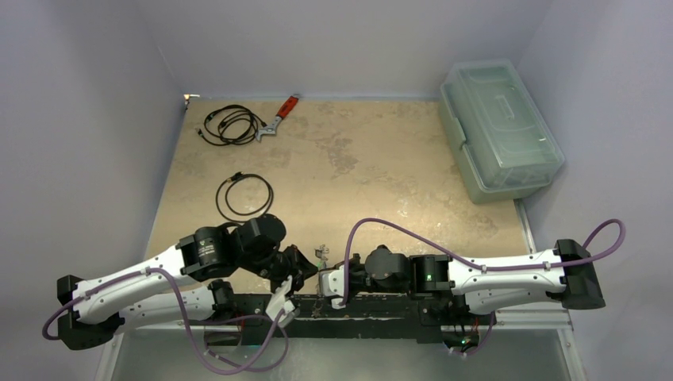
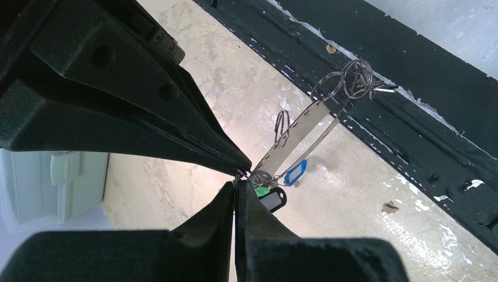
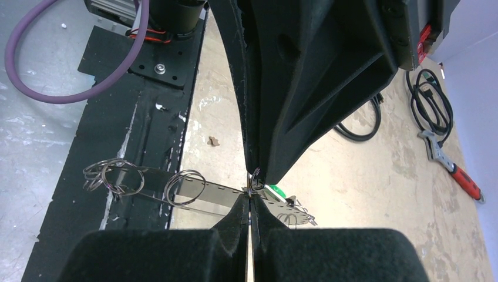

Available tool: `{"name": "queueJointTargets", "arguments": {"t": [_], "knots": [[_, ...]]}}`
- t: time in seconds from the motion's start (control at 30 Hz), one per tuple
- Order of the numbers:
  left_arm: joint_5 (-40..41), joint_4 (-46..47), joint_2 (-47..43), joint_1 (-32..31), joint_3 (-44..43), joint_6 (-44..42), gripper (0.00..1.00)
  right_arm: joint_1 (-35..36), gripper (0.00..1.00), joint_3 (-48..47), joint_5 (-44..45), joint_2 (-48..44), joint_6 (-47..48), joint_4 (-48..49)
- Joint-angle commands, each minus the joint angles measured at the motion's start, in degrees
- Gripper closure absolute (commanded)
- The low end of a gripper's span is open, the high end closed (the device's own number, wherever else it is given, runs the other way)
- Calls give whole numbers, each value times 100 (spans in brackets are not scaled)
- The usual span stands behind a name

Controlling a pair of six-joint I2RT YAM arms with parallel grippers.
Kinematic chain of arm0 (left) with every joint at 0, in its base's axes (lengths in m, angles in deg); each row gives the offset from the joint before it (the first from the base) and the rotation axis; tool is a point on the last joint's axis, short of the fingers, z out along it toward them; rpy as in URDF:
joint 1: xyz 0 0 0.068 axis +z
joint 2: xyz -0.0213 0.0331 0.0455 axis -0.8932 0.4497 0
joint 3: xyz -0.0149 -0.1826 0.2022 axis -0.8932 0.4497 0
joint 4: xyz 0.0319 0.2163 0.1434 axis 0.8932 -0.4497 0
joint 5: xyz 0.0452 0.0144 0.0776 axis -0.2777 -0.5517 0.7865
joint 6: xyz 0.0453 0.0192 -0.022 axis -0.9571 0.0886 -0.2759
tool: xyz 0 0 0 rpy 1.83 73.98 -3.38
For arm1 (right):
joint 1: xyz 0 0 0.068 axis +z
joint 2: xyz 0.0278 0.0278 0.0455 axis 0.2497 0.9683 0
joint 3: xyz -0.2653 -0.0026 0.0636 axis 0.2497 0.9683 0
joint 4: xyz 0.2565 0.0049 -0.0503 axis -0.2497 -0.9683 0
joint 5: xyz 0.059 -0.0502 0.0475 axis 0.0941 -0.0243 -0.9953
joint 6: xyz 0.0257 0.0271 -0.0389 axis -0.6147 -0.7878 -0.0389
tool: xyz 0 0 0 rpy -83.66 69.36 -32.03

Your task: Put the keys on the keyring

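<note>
Top external view: above the mottled tan surface (image 1: 357,159), near its front edge, the left fingers (image 2: 232,164) and right fingers (image 3: 261,167) are pinched fully shut on the thin grey metal keyring (image 2: 299,132). Tiny keys with green, blue and dark plastic tags (image 2: 295,172) hang at its end.

Top view: we can't resolve the keys (image 1: 321,253), just a speck between the arms. Left wrist: the green tag (image 2: 259,189) sits mostly behind the dark tag (image 2: 273,199). The left gripper (image 2: 238,176) tips meet right at that cluster, and we can't tell whether they pinch the keyring (image 2: 299,132) or a key's small loop. The clear bin (image 2: 53,176) is cut off by the left edge. Right wrist: the right gripper (image 3: 252,189) covers most of the green tag and a stretch of the keyring's strip. The black cable (image 3: 359,128) runs behind its finger.
</note>
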Motion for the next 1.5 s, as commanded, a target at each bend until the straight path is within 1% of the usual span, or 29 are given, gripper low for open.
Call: {"name": "queueJointTargets", "arguments": {"t": [0.0, 0.37, 0.67, 1.03, 1.37, 1.4, 1.47], "knots": [[-119, 56, 26, -47, 3, 34, 100, 33, 100, -327, 120, -95, -52, 243], [-71, 5, -16, -58, 2, 71, 100, 33, 100, -286, 234, -209, -65, 239], [128, -6, -113, -58, 55, 91, 100, 33, 100, -275, 266, -268, -115, 219], [99, -2, -128, -58, 107, 86, 100, 33, 100, -309, 256, -246, -135, 195], [292, 33, -252, -58, 177, 163, 100, 33, 100, -291, 278, -328, -138, 222], [313, 35, -267, -58, 185, 177, 98, 33, 100, -291, 275, -341, -143, 223], [337, 58, -297, -58, 219, 229, 90, 33, 100, -275, 266, -352, -144, 228]]}}
